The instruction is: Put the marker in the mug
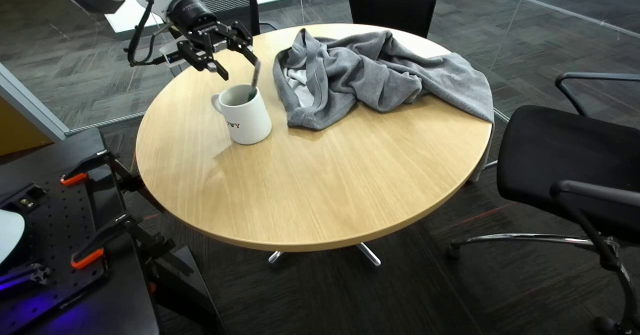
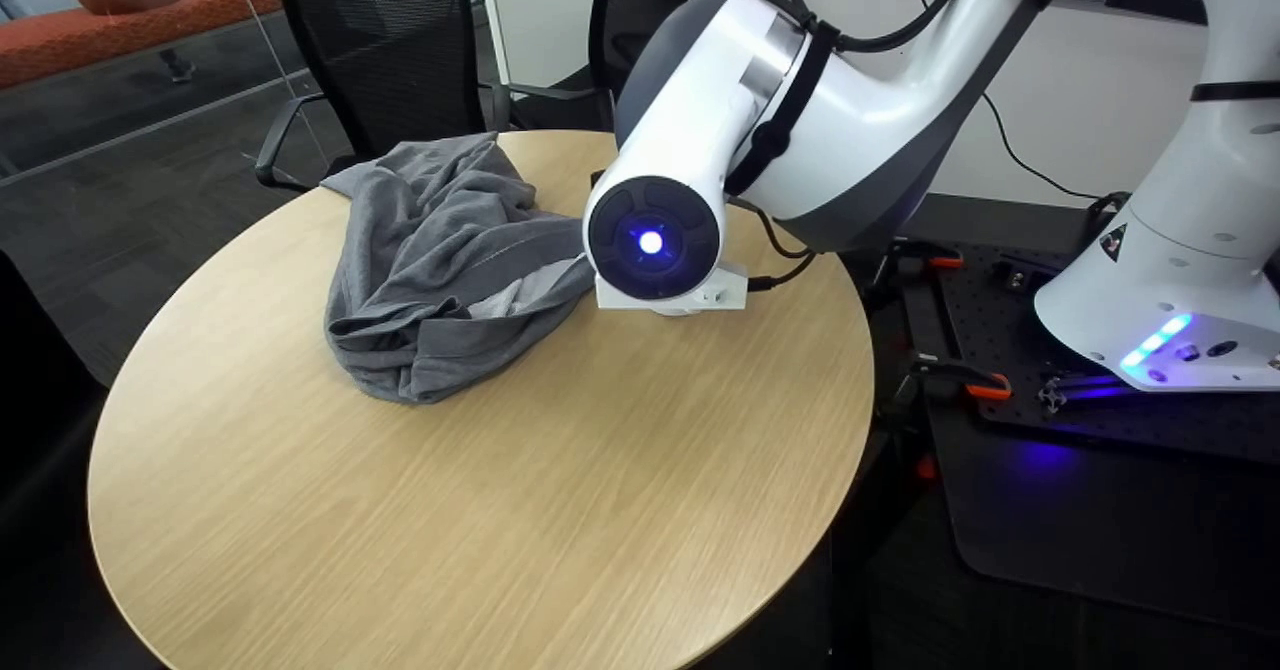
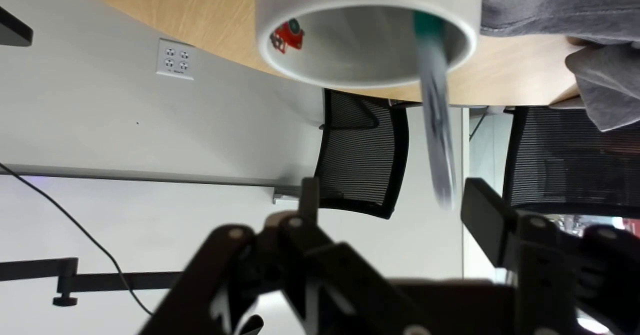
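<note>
A: OK so at the pincer [image 1: 240, 68] we've got both fingers [image 3: 485, 220] spread wide, big gap between them, nothing gripped. Same read?

B: Yep, same. In the wrist view we see the marker [image 3: 436, 110] with its free end in that gap, close to one finger. Whether it touches, we honestly can't tell.

A: And it's in the mug [image 1: 250, 120], we agree on that?

B: Totally. We can see the green end down inside and the grey length sticking out past the rim, leaning a bit. Kinda blurry though.

A: We've got the mug upright on the table [image 1: 320, 185], handle off to the side, some lettering on it.

B: Near it we see a rumpled grey cloth [image 1: 360, 75], one bit hanging over the edge.

A: Further out we spot black chairs [image 1: 390, 2], and in an exterior view a dark bench [image 2: 1050, 550] carrying the robot base [image 2: 1165, 280].

B: Plus clamps [image 1: 87, 259] with orange ends on that bench, we get those in both exterior views.
</note>
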`<move>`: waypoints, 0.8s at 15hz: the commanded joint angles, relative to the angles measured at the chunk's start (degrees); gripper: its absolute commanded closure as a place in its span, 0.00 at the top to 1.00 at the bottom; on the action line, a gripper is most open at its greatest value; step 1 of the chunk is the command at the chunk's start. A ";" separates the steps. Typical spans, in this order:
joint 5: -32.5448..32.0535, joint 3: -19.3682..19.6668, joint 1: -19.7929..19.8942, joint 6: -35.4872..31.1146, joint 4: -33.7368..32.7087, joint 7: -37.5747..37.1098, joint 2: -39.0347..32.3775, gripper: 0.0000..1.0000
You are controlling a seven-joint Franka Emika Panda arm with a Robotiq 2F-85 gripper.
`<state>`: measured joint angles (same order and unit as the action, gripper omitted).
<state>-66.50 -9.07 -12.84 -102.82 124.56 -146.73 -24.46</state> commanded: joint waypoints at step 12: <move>-1.59 -1.27 -2.17 5.40 1.64 -3.33 9.96 1.00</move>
<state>-67.24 -9.62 -14.21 -100.18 124.04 -148.72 -19.68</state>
